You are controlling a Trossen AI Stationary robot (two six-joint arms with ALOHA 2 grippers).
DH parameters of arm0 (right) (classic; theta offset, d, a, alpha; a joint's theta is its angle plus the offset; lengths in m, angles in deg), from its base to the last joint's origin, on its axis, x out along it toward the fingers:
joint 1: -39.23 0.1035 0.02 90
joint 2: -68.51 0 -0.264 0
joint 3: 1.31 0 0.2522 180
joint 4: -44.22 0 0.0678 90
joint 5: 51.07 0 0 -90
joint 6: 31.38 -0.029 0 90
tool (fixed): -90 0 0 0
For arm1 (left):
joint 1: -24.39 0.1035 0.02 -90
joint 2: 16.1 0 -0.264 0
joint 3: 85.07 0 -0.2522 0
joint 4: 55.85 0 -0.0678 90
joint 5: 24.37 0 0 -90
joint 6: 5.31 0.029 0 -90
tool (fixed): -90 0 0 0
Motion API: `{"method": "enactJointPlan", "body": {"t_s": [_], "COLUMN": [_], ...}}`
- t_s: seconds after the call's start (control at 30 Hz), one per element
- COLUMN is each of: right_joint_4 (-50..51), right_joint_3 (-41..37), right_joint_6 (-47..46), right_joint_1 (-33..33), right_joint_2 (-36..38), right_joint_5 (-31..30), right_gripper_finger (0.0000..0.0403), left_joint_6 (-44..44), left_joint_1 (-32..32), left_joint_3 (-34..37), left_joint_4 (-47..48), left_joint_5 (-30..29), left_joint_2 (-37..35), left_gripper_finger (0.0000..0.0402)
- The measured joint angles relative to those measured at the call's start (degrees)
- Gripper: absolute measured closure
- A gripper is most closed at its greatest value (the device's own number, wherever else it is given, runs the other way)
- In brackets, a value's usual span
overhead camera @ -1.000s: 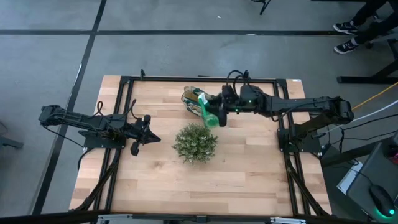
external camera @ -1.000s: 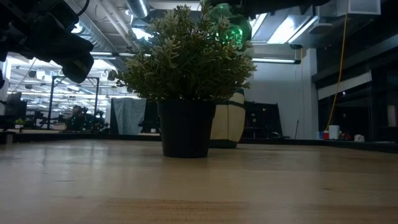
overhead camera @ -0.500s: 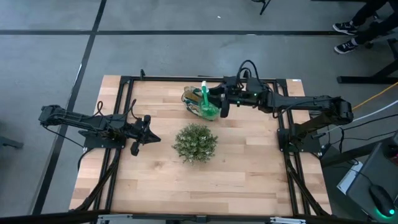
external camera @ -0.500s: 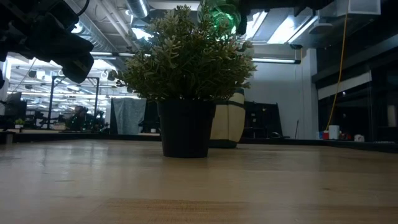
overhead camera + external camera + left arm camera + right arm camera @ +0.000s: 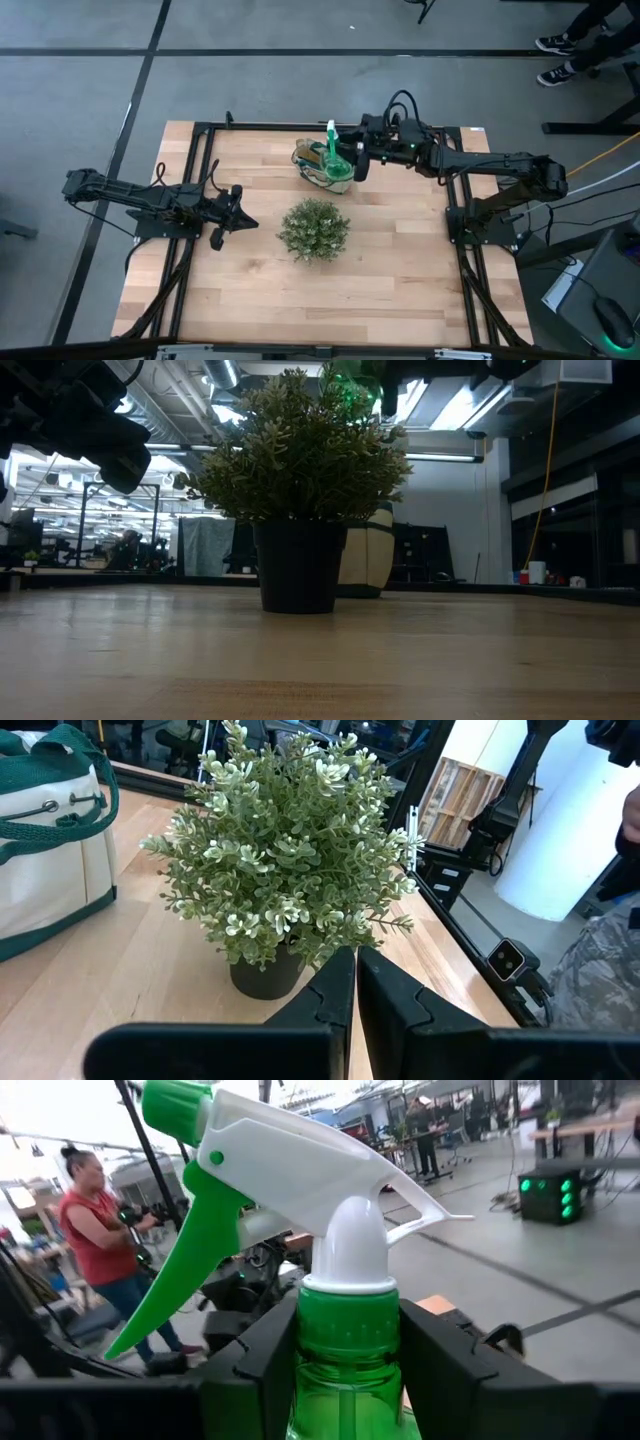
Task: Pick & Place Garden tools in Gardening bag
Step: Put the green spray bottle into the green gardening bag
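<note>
Placing step: my right pincer [image 5: 352, 163] clamped on green spray bottle [image 5: 330, 1330], over gardening bag [image 5: 318, 166]. Next: I lower, release. Left pincer [image 5: 355, 982] together, parked near plant [image 5: 314, 229].

No writing, label, brand or number can be read in any view. The bag and the bottle show none

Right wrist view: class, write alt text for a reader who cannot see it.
A bright green spray bottle with a white head and green trigger fills the frame, its neck clamped between the right gripper and its dark jaws. Behind it is a workshop, with a person in a red top.
</note>
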Motion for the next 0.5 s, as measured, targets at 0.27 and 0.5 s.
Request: {"method": "enactJointPlan", "body": {"t_s": [0.27,0.5], "right_joint_4": [0.69,3.95], "right_joint_3": [0.0,0.01], "right_joint_6": [10.75,18.31], "right_joint_1": [-2.36,-4.37], "right_joint_2": [0.0,-0.4], "right_joint_5": [-1.9,-6.24], "right_gripper_finger": [0.025,0.025], "left_joint_6": [0.0,0.0], "left_joint_1": [0.0,0.01], "left_joint_3": [0.0,0.0], "left_joint_4": [0.0,0.0], "left_joint_5": [-0.01,-0.01], "left_joint_2": [-0.01,0.01], "left_gripper_finger": [0.039,0.0389]}}
